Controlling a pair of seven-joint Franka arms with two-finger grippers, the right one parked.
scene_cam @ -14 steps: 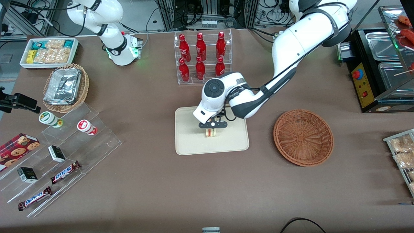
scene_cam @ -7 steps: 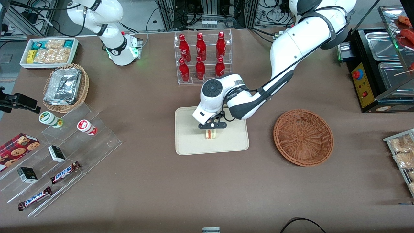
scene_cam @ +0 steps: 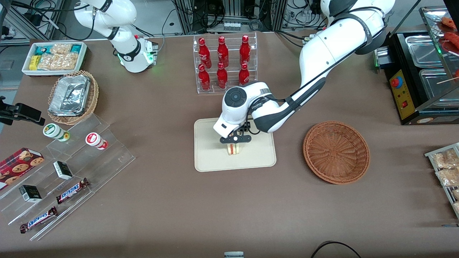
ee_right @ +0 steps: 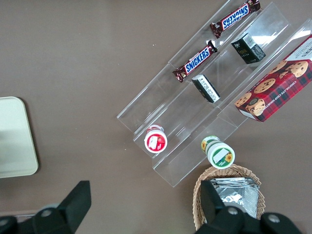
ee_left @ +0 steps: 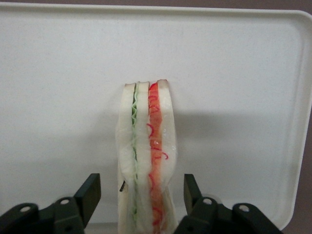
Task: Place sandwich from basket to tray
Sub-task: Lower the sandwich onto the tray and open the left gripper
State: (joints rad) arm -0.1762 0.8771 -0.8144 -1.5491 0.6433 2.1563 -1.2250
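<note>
The sandwich [scene_cam: 233, 149] stands on edge near the middle of the cream tray [scene_cam: 211, 154]. In the left wrist view the sandwich [ee_left: 146, 156] shows pale bread with green and red filling, resting on the tray [ee_left: 58, 73]. My left gripper [scene_cam: 235, 144] hangs just above it. The gripper [ee_left: 141, 192] is open, with its black fingers [ee_left: 90, 192] standing clear of both bread faces. The reddish-brown basket [scene_cam: 336, 152] lies beside the tray toward the working arm's end of the table, with nothing in it.
A clear rack of red bottles [scene_cam: 224, 64] stands farther from the front camera than the tray. A stepped acrylic display [scene_cam: 68, 168], a tan basket of foil trays [scene_cam: 71, 96] and a white snack bin [scene_cam: 53, 57] lie toward the parked arm's end. A black warmer [scene_cam: 419, 71] sits at the working arm's end.
The wrist has shifted slightly and a little more of the sandwich shows below the fingers. The sandwich stays in place on the tray.
</note>
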